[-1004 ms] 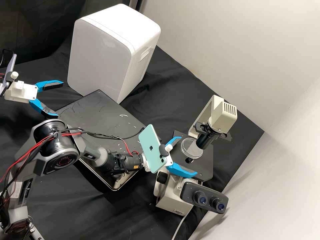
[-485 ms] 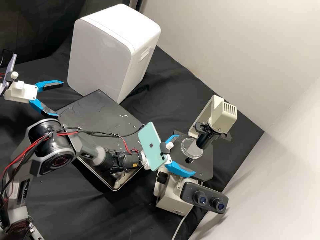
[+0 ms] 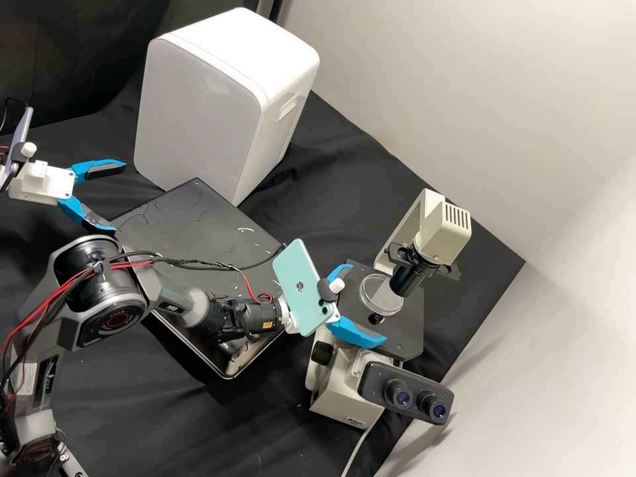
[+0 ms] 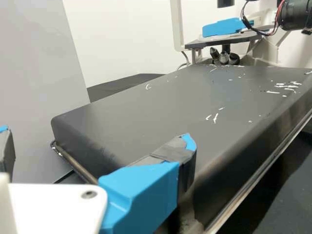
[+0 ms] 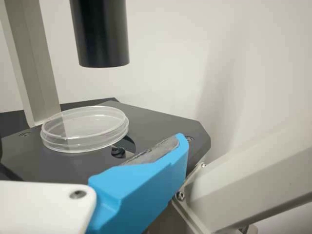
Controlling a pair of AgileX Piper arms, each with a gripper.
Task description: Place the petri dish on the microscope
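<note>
- Since the earlier frames the right gripper (image 3: 367, 303) has drawn back a little from the microscope (image 3: 344, 391) stage (image 3: 407, 324), its wrist sliding away towards the middle of the table (image 3: 344, 172). The petri dish (image 3: 381, 293) has not shifted.
- The petri dish lies flat on the stage, directly under the dark condenser tube (image 3: 405, 279), with the lid on. The microscope stands close to the table's right edge.
- The right gripper is spread wide and holds nothing. One blue finger is at the stage's far side, the other along its near edge, and both are apart from the dish.
- The left gripper (image 3: 112, 196) hangs near the table's left edge, also wide and empty, at the corner of a dark scratched tray (image 3: 192, 225) in the middle of the table. A white box (image 3: 218, 93) stands towards the far edge.
- In my judgement the placing itself is done and the step in hand is the release and retreat.
- The next move calls for a straight pull-back of the right arm, with the fingers kept spread so that neither clips the rim of the dish or the edge of the stage. A light plastic dish would slide off-centre at the slightest knock.
</note>
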